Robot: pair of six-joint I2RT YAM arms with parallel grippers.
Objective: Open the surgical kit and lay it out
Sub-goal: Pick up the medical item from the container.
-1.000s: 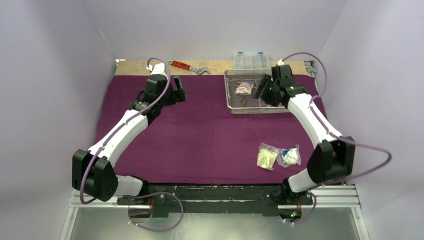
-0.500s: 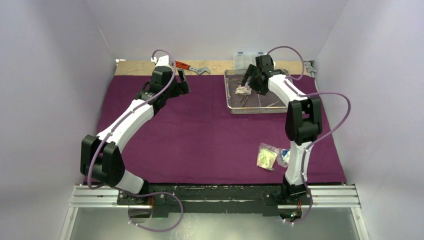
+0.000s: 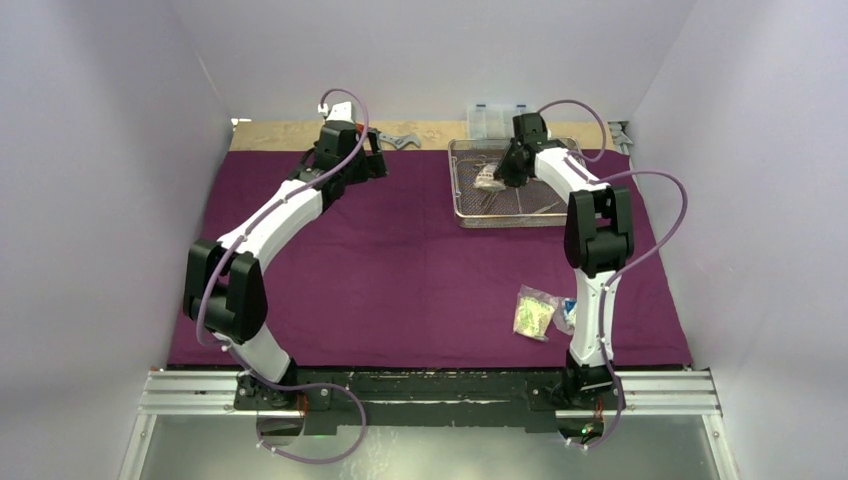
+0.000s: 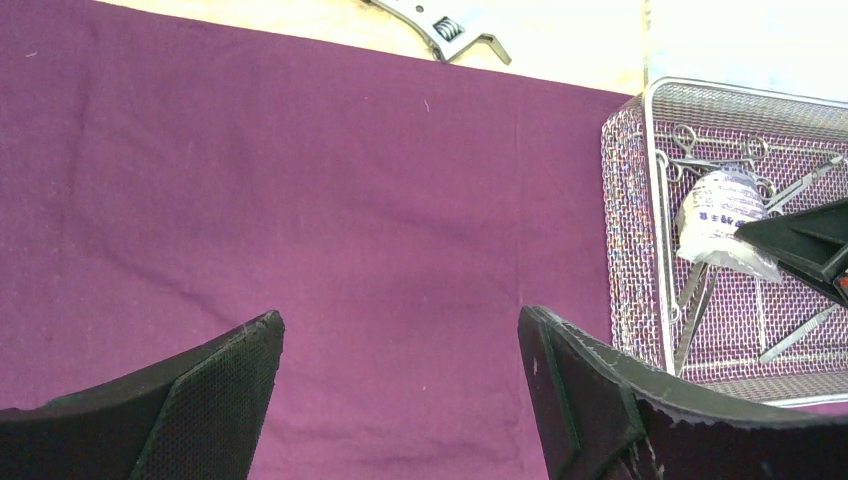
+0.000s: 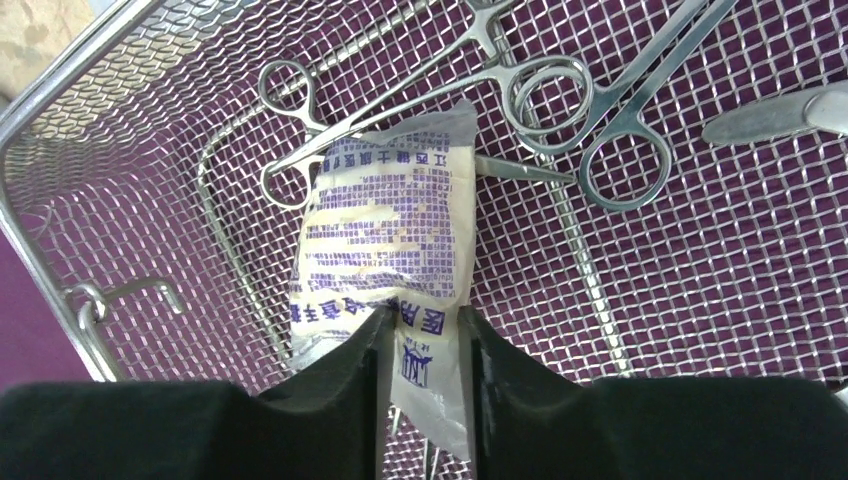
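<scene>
While the right gripper (image 5: 422,330) pinches the lower end of one clear packet (image 5: 385,230) inside the single wire-mesh tray (image 3: 457,190), two more packets (image 3: 534,312) lie side by side on the cloth near that arm's base, making three. The tray also holds at least two scissor-like forceps (image 5: 400,110) and one pair of tweezers (image 5: 775,115). The left gripper (image 4: 398,320) hangs with jaws spread wide and empty over the one dark-purple cloth (image 3: 400,270), which covers most of the wooden table (image 3: 270,135); the table's bare far strip carries one wrench (image 4: 445,28) and one clear box (image 3: 490,122), within pale lilac walls (image 3: 430,50).
</scene>
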